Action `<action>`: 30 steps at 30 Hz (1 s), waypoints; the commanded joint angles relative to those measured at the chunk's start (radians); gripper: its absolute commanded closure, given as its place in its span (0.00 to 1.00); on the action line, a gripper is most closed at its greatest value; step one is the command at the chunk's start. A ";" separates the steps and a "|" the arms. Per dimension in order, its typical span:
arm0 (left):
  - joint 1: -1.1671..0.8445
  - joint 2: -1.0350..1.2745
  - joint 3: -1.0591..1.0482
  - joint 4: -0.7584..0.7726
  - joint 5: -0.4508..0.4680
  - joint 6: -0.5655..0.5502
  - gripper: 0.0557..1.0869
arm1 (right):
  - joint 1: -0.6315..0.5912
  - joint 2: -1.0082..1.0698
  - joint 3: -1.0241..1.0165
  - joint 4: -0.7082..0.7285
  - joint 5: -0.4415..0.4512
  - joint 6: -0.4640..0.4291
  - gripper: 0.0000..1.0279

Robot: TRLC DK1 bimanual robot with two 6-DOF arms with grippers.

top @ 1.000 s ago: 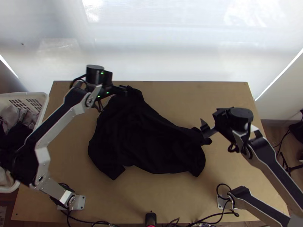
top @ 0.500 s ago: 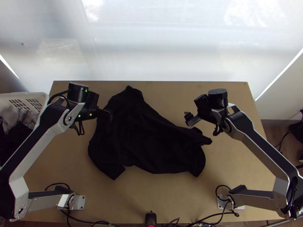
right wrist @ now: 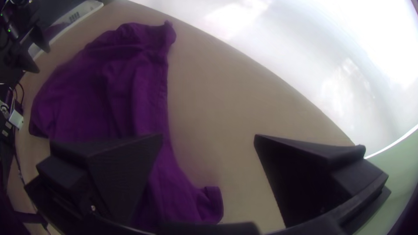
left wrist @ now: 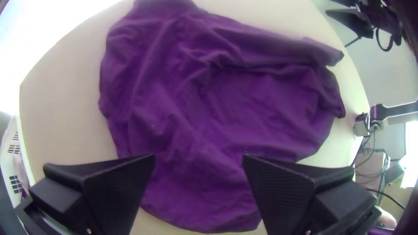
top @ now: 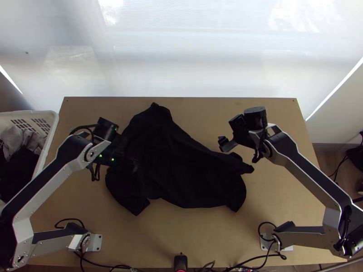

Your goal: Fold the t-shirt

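Since the earlier frames, my left gripper had left the cloth's far corner and travelled toward the near edge of the table; my right gripper had withdrawn from the right-hand end, with only a slight shift lately. Nearest, the near-left flap, probably a sleeve, lay flat and pointed toward my bases. Just beyond it, my left gripper stood wide over the left part of the t-shirt, holding nothing. I judged the step in hand to be regripping for a fold, so I noted that it should descend squarely at the border, take a shallow pinch of every layer intended, and avoid bunching the wrinkled middle. Across the middle of the table the garment lay unevenly spread, creased and slanting, its right-hand peak doubled over; straightening that first would give a truer fold line. Farther off, my right gripper, also wide and unladen, hung by the upper slanting edge. Farthest lay the far corner, slightly rucked. Recommended: draw both grips evenly, low and slowly, lest one side drag the other askew.
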 commanded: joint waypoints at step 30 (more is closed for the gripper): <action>-0.092 0.191 -0.133 0.088 -0.046 -0.006 0.97 | 0.027 -0.032 -0.093 -0.192 -0.035 -0.004 0.05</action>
